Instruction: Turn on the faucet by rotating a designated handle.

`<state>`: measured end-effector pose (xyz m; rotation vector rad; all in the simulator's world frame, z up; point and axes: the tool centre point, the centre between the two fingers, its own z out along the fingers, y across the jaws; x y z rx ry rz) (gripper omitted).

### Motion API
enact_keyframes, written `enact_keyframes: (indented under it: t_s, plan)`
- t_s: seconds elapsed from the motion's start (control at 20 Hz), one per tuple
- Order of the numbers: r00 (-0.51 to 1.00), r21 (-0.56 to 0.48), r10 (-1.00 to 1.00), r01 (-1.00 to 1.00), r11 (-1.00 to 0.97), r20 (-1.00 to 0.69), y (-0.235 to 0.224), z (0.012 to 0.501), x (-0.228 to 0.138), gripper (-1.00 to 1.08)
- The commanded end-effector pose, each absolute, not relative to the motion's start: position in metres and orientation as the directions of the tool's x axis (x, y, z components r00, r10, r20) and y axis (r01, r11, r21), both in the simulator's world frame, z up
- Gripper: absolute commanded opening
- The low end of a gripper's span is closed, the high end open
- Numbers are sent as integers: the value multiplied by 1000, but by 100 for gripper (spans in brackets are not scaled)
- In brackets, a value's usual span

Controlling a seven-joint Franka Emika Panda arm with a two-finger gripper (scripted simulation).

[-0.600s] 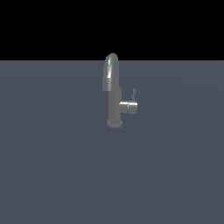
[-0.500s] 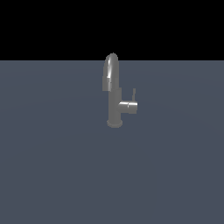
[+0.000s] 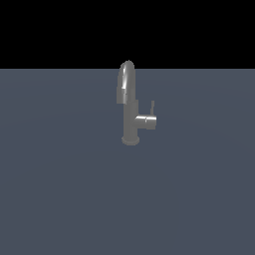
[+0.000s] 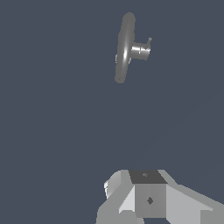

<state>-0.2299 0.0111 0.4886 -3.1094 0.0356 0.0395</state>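
**Exterior view: faucet alone on the floor, arm out of shot**

Exterior view first: the faucet (image 3: 130, 107) stands upright on the flat blue-grey surface (image 3: 60, 199), spout arching toward the camera. Its side stub juts to the exterior view's right, and the thin handle (image 3: 152, 107) rises upright from the stub's end. No writing or markings can be read anywhere.

Wrist view now: we're looking down on the faucet (image 4: 124, 48) from above, handle (image 4: 149, 41) a tiny dark rod at the stub's tip. The gripper's (image 4: 148, 199) grey body fills the near edge, well apart from the faucet. Fingertips are out of frame, so I cannot tell whether it's parted or closed.
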Motion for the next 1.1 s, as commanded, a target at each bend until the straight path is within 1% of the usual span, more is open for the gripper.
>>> enact_keyframes:
  t_s: [0.0,0.3,1.05]
  plan:
    - [998,-49,-41,-43,-998,-42,11,488,-222,-100]
    - [989,-109,-103,-114,-987,-103,10,484,-196,-100]
    - [900,-278,-278,-377,-884,-335,-6,460,-106,-100]
